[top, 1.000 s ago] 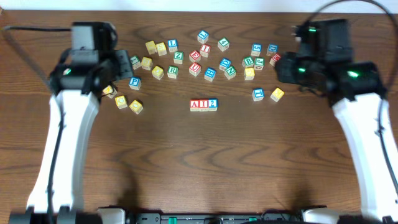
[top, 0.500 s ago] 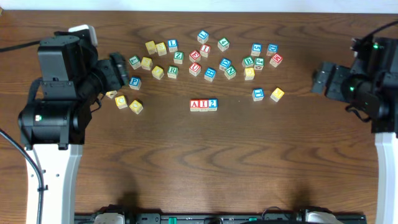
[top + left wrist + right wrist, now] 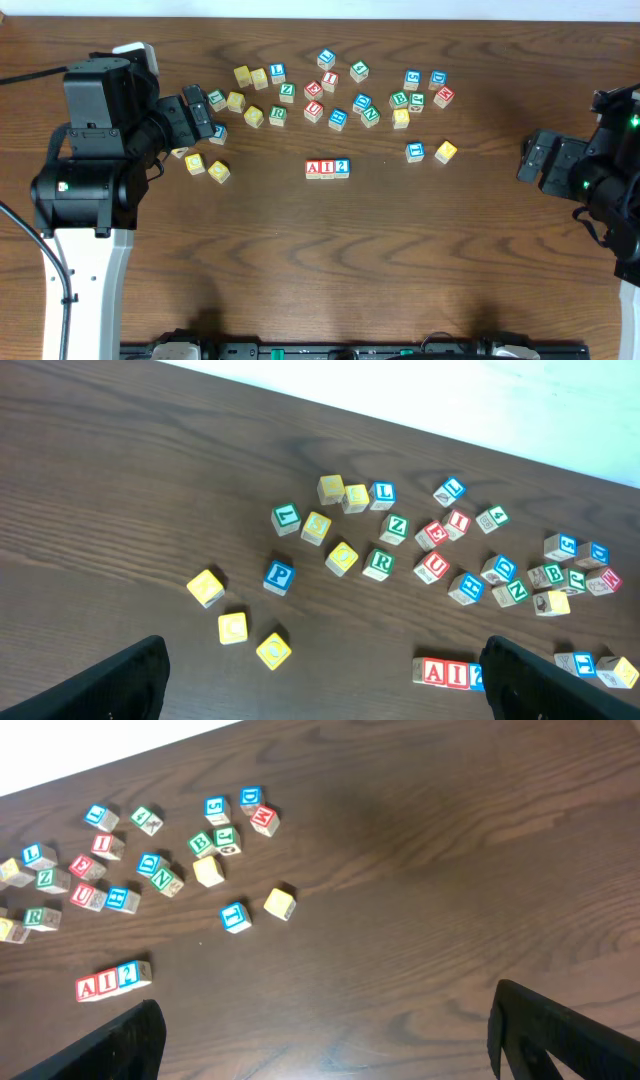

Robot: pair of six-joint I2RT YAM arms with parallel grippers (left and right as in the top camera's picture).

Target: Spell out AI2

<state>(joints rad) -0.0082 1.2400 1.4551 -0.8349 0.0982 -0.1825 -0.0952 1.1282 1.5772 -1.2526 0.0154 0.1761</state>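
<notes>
My left gripper (image 3: 325, 680) hangs over the table's left side, fingers spread wide and holding nothing. My right gripper (image 3: 330, 1035) hangs at the right side, spread just as wide and also bare. Between the two, on the table (image 3: 330, 260), the A (image 3: 314, 169), I (image 3: 328, 169) and 2 (image 3: 342, 168) sit touching in a straight row, A at my left end. A few yellow cubes (image 3: 218, 171) lie just beside my left gripper. Beyond the row, a loose scatter of lettered cubes (image 3: 338, 118) stretches toward the far edge
</notes>
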